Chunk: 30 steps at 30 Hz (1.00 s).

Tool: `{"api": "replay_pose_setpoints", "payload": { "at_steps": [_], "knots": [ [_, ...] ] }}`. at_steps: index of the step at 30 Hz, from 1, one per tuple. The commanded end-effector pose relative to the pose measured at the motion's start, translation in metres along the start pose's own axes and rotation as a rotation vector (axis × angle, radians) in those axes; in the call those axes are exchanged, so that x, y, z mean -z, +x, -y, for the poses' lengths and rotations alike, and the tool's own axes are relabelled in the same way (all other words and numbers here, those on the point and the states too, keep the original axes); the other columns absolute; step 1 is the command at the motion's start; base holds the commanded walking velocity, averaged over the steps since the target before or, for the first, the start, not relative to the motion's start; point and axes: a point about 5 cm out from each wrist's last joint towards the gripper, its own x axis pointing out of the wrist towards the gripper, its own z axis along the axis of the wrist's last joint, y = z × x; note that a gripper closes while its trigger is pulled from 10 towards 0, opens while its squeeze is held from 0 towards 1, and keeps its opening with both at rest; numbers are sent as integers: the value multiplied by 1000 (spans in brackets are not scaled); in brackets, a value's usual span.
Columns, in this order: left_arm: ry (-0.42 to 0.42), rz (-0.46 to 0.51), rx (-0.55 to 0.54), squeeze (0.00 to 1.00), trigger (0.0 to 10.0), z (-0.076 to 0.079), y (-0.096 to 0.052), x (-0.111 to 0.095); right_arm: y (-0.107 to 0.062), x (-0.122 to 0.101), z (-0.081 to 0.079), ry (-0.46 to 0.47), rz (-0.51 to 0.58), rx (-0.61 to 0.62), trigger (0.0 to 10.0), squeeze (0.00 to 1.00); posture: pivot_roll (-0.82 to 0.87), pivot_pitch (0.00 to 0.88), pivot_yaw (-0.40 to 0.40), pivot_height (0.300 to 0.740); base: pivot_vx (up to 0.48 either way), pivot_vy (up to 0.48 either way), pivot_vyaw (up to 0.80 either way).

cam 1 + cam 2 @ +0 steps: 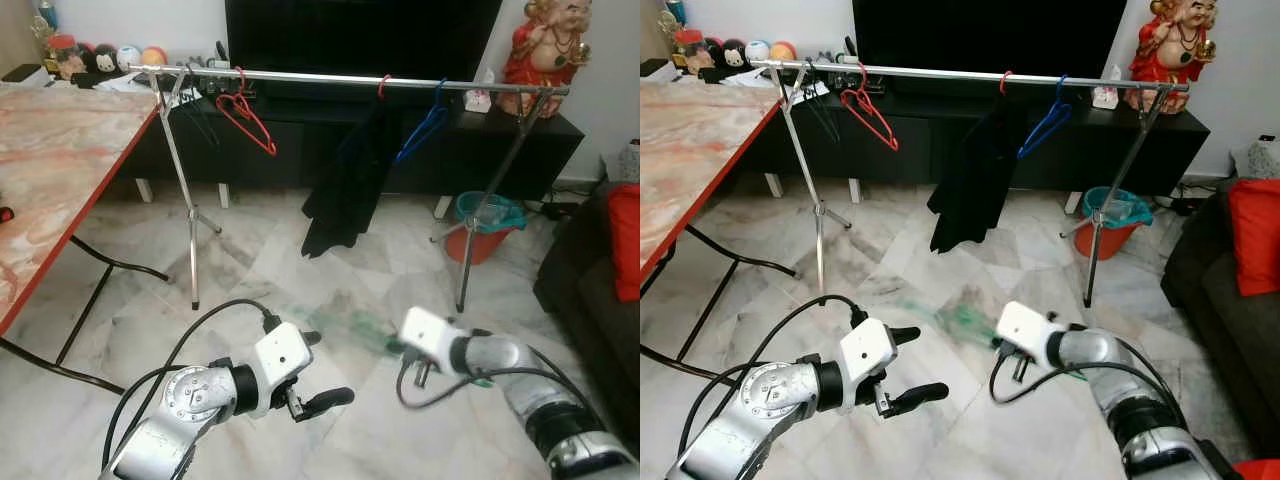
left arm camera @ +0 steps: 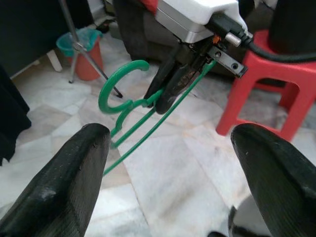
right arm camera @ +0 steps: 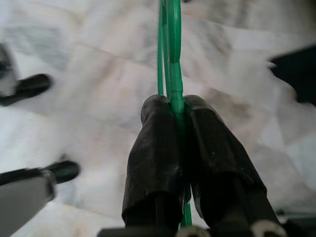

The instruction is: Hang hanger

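Right gripper (image 3: 173,106) well above the marble floor (image 1: 250,270), at about 5 o'clock in the head view. Its two black fingers (image 2: 170,81) are pinched tight on a green hanger (image 2: 129,103), gripping the wire just below the hook. The hook curls free beyond the fingertips; the thin wire arms run out the same way. In the head view the hanger is blurred, a green smear against the floor at 6 o'clock, between the two arms.

Left gripper (image 1: 902,368) at 7 o'clock, fingers spread wide, nothing between them, just beside the hanger and pointing toward it.

Clothes rail (image 1: 330,78) runs across 12 o'clock, well apart from both grippers, on two tripod legs. On it: a red hanger (image 1: 245,118) toward 11, a black garment (image 1: 345,180) at 12, a blue hanger (image 1: 425,125) toward 1. A teal-lined orange bucket (image 1: 485,225) stands by the right tripod leg at 2 o'clock. Marble-top table (image 1: 50,160) with red edge at 9 to 10 o'clock.
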Motion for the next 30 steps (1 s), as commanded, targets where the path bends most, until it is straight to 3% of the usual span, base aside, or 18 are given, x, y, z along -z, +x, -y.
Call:
{"api": "replay_pose_setpoints", "payload": {
  "at_steps": [1,7,15,30],
  "knots": [
    [25,-22,42,0,10000,6,1,-3,-2,-10,1,-31,33,-18,10000,0,63,0,-106,740,0,0,0],
    [23,-61,84,0,10000,7,1,-2,-3,-21,-1,-102,33,-55,10000,0,54,0,-91,740,0,0,0],
    [44,-100,28,0,10000,-10,-3,0,-12,-37,-2,-153,50,-86,10000,0,47,0,-78,740,0,0,0],
    [61,-150,-14,0,10000,-20,-2,6,-17,-48,-16,-168,69,-167,10000,0,42,16,-87,740,0,0,0]
  ]
}}
